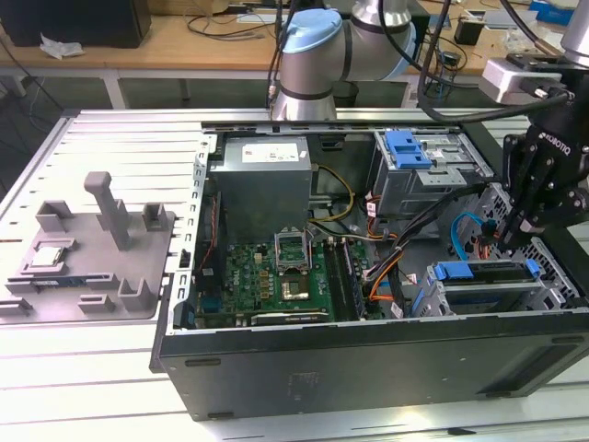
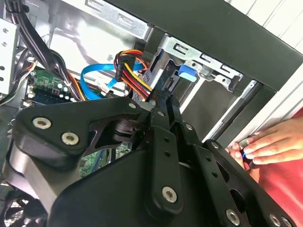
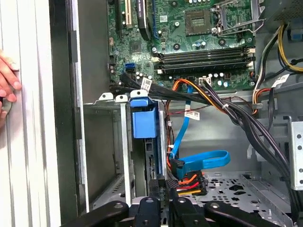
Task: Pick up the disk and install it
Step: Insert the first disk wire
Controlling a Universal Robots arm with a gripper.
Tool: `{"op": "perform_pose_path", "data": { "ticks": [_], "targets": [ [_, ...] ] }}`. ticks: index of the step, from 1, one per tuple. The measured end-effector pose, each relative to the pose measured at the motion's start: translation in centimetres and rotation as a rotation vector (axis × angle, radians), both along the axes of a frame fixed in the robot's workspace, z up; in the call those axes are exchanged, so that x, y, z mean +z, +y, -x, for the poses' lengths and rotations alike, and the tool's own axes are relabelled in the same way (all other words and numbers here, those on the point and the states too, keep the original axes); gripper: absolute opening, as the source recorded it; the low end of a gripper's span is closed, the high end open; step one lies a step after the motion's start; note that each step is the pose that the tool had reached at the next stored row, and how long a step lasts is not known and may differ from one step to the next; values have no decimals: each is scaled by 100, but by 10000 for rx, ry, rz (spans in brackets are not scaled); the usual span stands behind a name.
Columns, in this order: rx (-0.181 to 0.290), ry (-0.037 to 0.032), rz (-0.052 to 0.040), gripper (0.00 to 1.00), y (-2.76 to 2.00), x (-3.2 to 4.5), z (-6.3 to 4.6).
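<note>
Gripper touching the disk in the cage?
Cannot tell. In the first wrist view the gripper sits right at the disk slotted in the drive cage, but its own body hides the meeting spot; no clear gap or contact.

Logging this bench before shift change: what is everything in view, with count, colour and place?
computer case: one, black, on the slatted table
motherboard: one, green, inside the case
power supply: one, grey, beside the motherboard
disk: one, silver with blue bracket, low in the case, exterior view's right
latch: one, bright blue, farther back in the case
data cable: one, blue, looped near the disk
fixture tray: one, grey, exterior view's left
person's hand: one, beside the case wall
gripper: one, black, by the disk
</note>
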State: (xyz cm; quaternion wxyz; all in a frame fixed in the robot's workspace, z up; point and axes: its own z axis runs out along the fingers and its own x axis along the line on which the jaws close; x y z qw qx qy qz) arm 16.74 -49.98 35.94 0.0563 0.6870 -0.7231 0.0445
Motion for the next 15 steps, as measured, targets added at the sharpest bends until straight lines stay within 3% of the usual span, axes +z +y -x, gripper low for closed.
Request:
{"op": "perform_pose_path", "data": {
  "ticks": [1, 2, 5, 10, 15],
  "targets": [
    [43, -7, -85, 16, -23, 0, 2],
    [101, -23, -269, 16, -73, 0, 7],
    [195, -50, -592, 16, -157, 0, 14],
    [266, -58, -813, 16, -231, 0, 19],
    [267, -59, -813, 16, -231, 0, 20]
  ]
}}
